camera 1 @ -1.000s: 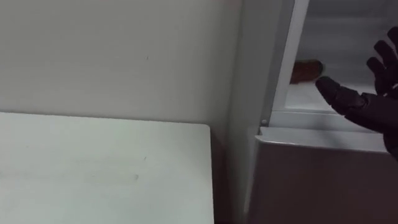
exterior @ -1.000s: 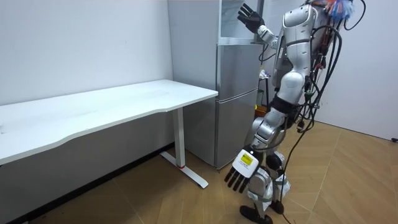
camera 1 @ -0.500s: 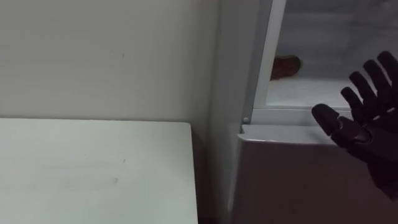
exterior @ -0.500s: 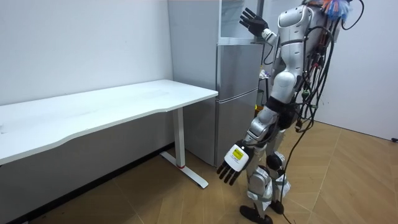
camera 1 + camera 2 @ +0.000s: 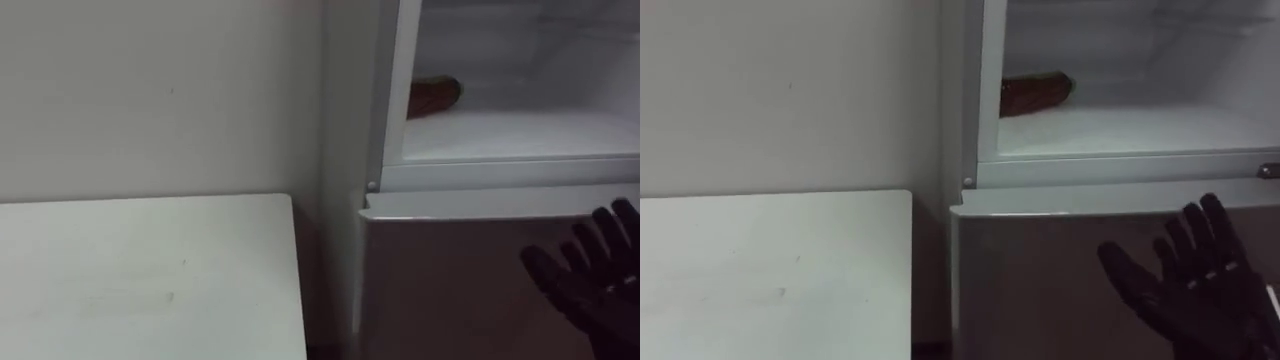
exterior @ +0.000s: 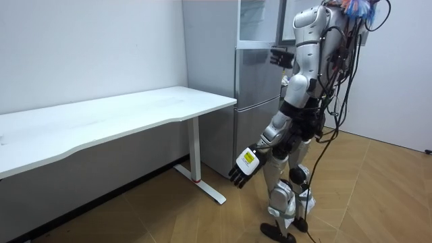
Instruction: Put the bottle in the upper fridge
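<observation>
One dark brown bottle [image 5: 432, 96] lies on its side on the pale floor of the open upper fridge compartment [image 5: 520, 135], towards the left rear corner, with nothing touching it. The black right robot hand [image 5: 1200, 290] is released, fingers straight and spread, holding nothing; it hangs in front of the grey lower fridge door [image 5: 440, 280], below the compartment's sill and well apart from the bottle. In the room view the left robot hand [image 6: 244, 167] hangs low beside the thigh, fingers straight and empty. The robot stands upright close to the fridge; the white bench [image 5: 140, 270] sits just beside the fridge on the robot's left.

Judged from how things lie, the placing itself looks done, and the step in hand is clearing the arm away from the compartment. The next move probably calls for shutting the upper door; its edge is not plain in the eye views, so the robot hand would have to find it first, then swing it closed gently; a bottle lying on its side may roll if the fridge is jolted.
</observation>
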You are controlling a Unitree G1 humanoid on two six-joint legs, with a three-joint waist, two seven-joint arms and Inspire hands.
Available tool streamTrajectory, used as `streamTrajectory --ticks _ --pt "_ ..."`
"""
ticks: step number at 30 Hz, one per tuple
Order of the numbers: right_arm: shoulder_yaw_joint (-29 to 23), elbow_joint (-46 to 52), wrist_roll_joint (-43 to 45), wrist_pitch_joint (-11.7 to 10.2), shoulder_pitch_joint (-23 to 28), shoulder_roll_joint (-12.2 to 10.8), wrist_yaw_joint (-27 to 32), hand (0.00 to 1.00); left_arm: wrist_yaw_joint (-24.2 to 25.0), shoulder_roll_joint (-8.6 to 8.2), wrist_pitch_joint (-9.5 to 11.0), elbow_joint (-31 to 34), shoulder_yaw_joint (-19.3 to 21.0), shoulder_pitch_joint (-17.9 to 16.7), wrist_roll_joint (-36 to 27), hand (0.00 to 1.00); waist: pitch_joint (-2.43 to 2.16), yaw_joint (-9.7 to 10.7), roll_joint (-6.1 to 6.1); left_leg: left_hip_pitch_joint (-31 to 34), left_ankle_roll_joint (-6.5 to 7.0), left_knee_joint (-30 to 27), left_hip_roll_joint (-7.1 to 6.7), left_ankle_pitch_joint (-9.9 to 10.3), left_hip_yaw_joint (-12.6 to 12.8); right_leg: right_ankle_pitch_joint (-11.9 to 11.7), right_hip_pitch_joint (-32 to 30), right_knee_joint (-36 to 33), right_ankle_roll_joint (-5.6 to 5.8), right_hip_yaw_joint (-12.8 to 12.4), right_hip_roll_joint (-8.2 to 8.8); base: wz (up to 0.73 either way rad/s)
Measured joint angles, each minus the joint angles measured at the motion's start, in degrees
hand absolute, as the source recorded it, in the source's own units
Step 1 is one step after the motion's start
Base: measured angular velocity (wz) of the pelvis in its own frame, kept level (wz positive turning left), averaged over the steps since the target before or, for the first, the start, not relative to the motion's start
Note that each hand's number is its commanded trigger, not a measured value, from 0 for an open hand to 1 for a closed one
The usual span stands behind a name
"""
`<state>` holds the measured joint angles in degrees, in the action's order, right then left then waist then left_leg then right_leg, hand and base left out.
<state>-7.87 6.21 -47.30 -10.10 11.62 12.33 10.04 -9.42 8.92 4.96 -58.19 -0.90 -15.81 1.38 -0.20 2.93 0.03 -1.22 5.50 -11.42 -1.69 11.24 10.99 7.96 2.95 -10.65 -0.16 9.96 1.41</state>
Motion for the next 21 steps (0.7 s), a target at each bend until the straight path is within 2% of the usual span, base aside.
streamTrajectory --ticks 3,4,8,12,16,21 --pt "0.03 -7.93 0.62 0.03 1.01 -1.37 2.04 0.0 -0.1 -0.38 0.19 -0.93 0.05 0.81 -0.01 0.0 -0.13 0.05 0.2 0.03 0.14 0.0 -0.02 -0.1 0.03 0.0 -0.08 -0.05 0.0 -0.03 0.02 0.0" --pt "0.2 -10.08 0.6 0.04 1.86 -1.6 2.82 0.0 -0.14 -0.62 0.25 -1.61 0.07 1.13 -0.24 0.0 0.04 -0.03 0.1 0.0 0.26 0.01 -0.02 -0.15 0.04 0.01 -0.07 -0.06 0.01 -0.06 0.02 0.0" --pt "1.61 -17.21 0.67 0.02 2.85 -1.61 6.28 0.0 -0.15 -0.74 0.45 -1.54 0.03 1.75 -1.97 0.0 -0.04 0.2 0.68 0.23 0.24 0.0 -0.07 -0.17 0.17 0.21 -0.69 0.06 -0.07 -0.24 0.02 0.0" --pt "2.37 -23.91 2.7 -0.86 2.96 -1.75 8.71 0.0 -0.19 -0.72 1.69 -1.52 -0.35 1.7 -2.65 0.0 -0.12 0.19 0.58 -0.06 0.16 0.0 -0.05 -0.22 0.62 0.67 -0.75 0.18 -0.11 -0.32 0.1 -0.03" --pt "2.53 -35.67 7.32 -1.51 2.79 -1.96 11.16 0.0 -0.53 -0.72 1.85 -1.48 -0.56 1.43 -4.66 0.0 -0.12 0.25 0.44 -0.32 0.17 0.18 -0.06 -0.21 0.85 0.82 -0.75 0.17 -0.02 -0.24 0.16 0.0" --pt "2.64 -44.41 9.87 -1.67 3.66 -3.33 13.2 0.0 -1.29 -1.27 2.12 -1.56 -0.56 1.57 -5.16 0.0 -0.04 0.82 0.17 -0.34 0.12 0.61 -0.14 -0.19 0.84 1.34 -0.83 0.06 0.0 -0.49 0.19 0.0"
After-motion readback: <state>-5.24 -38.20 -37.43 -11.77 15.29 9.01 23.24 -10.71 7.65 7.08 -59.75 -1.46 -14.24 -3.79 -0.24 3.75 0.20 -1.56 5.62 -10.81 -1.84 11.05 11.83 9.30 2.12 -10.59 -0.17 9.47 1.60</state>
